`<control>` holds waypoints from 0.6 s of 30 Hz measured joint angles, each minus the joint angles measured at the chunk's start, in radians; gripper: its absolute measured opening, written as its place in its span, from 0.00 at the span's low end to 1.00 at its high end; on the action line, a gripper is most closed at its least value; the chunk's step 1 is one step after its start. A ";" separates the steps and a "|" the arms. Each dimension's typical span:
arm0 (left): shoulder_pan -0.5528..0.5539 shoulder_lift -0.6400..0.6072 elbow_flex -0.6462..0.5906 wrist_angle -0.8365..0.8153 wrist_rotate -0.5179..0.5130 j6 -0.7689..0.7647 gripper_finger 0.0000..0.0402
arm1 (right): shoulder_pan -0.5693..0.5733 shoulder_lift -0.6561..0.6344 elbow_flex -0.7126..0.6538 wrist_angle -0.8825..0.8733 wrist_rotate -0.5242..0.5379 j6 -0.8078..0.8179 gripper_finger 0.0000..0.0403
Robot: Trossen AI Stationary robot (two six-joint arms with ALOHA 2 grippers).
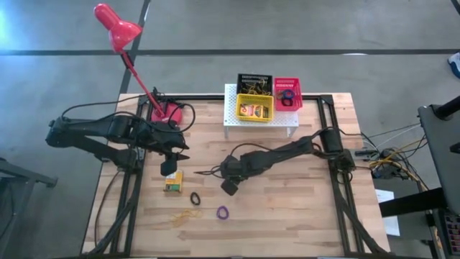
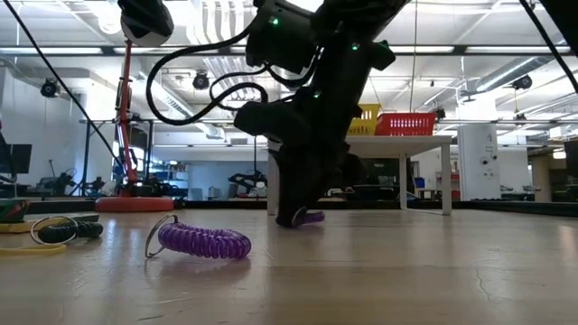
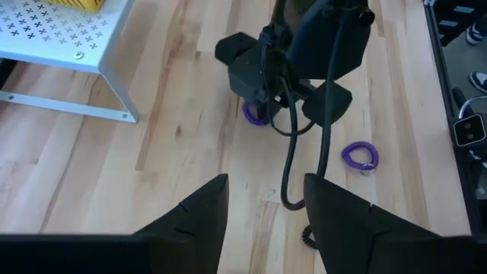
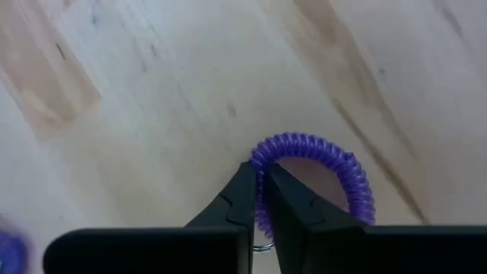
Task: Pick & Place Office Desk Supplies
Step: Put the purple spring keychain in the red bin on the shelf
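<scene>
Two-arm workstation seen with the white perforated stand at the far edge of the wooden table as reference. The stand carries a black tray, a yellow tray and a red tray, set side by side and touching. The right gripper is lowered to the tabletop in front of the stand, toward the stand's left end. Its fingers are clenched on the coil of a purple ring, which lies flat on the wood with the pinched section between the tips, as the right wrist view shows. The same ring appears beneath the gripper in the low view and the left wrist view. A second purple ring lies free on the table, farther from the stand than the held one and apart from it. A black ring lies just beside it on the side toward the left arm. Thin yellow rubber bands lie loose beyond the black ring, at about the same distance from the stand as the second purple ring. A yellow-green card box rests on the table out from the stand's left end. The left gripper hangs near that box on its stand-ward side, fingers released and nothing between them. A red desk lamp stands left of the stand.
</scene>
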 joint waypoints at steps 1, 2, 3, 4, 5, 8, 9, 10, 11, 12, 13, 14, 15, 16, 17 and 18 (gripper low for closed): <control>0.000 0.000 0.000 0.000 0.000 0.000 0.43 | 0.002 -0.010 0.000 -0.014 -0.002 0.015 0.04; 0.000 0.000 0.000 0.000 0.000 0.000 0.43 | 0.006 -0.028 -0.003 -0.030 -0.003 0.024 0.04; 0.000 0.000 0.000 0.000 0.000 0.000 0.43 | 0.011 -0.048 -0.003 -0.033 -0.004 0.028 0.04; 0.000 0.000 0.000 0.000 0.000 0.000 0.43 | 0.016 -0.073 -0.003 -0.021 -0.004 0.031 0.04; 0.000 0.000 0.000 0.000 0.000 0.000 0.43 | 0.020 -0.102 -0.001 -0.018 -0.004 0.037 0.04; 0.000 0.000 0.000 0.001 0.000 0.000 0.43 | 0.025 -0.187 -0.002 -0.033 0.003 0.058 0.04; 0.000 0.000 0.000 0.001 0.000 0.000 0.43 | 0.026 -0.212 -0.003 -0.049 0.012 0.072 0.04; 0.000 0.000 0.000 0.001 0.000 0.000 0.43 | 0.028 -0.237 -0.005 -0.075 0.026 0.082 0.04; 0.000 0.000 0.000 0.001 -0.001 0.000 0.43 | 0.029 -0.264 -0.006 -0.090 0.042 0.093 0.03; 0.000 0.000 0.000 0.002 -0.001 0.001 0.43 | 0.031 -0.297 -0.006 -0.102 0.060 0.106 0.03; 0.000 0.000 0.000 0.002 -0.001 0.002 0.43 | 0.032 -0.331 -0.006 -0.119 0.076 0.119 0.03; 0.000 0.000 0.000 0.002 -0.001 0.002 0.43 | 0.033 -0.366 -0.006 -0.139 0.083 0.131 0.03; 0.000 0.000 0.000 0.005 -0.003 0.002 0.43 | 0.032 -0.401 -0.005 -0.159 0.088 0.141 0.03; 0.000 0.000 0.000 0.007 -0.003 0.002 0.43 | 0.032 -0.428 -0.003 -0.181 0.101 0.151 0.03; 0.000 0.000 0.000 0.010 -0.003 0.004 0.43 | 0.031 -0.458 -0.003 -0.209 0.118 0.159 0.03; 0.000 0.000 0.000 0.016 -0.003 0.006 0.43 | 0.030 -0.482 -0.004 -0.244 0.131 0.167 0.03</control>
